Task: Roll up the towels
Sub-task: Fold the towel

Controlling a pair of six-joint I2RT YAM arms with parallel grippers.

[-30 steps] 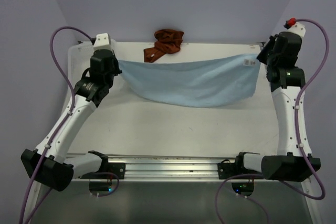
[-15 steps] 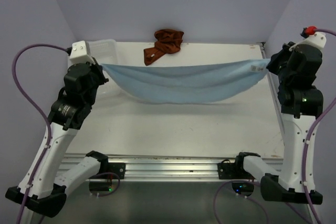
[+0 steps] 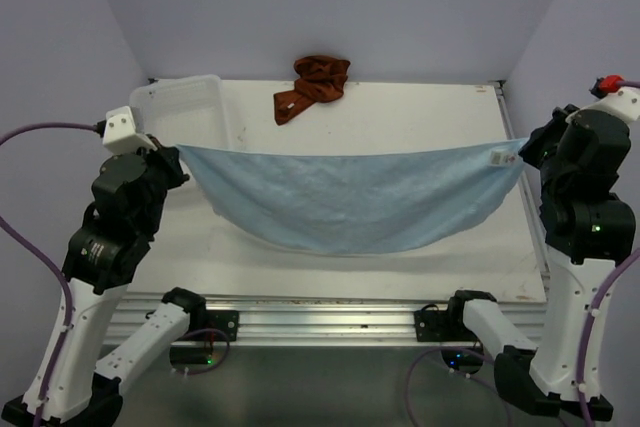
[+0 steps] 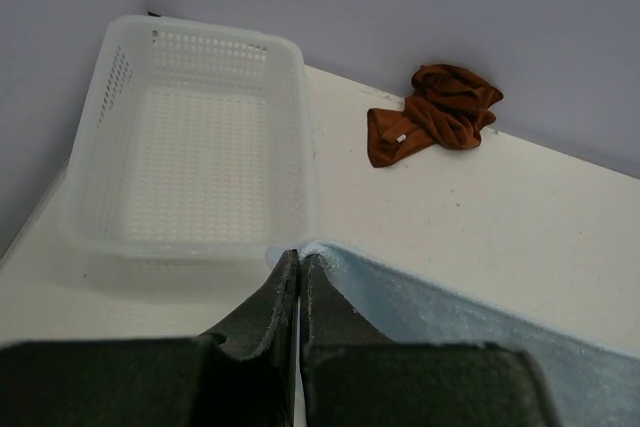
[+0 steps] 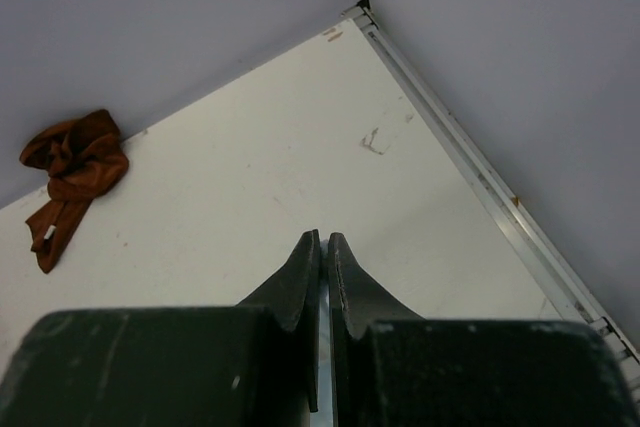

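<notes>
Towel point(image 3: 340, 202) is hanging slack between left end effector point(image 3: 176, 153) and right end effector point(image 3: 519, 155), each pinching a corner with jaws closed; level, simultaneous lowering onto desk point(image 3: 420, 112) is looking advisable.

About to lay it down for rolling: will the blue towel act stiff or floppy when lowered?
Likely very floppy: the blue towel sags in a deep curve between the left gripper and right gripper. Probably light, since pinched corners alone carry it. It may bunch on landing.
</notes>
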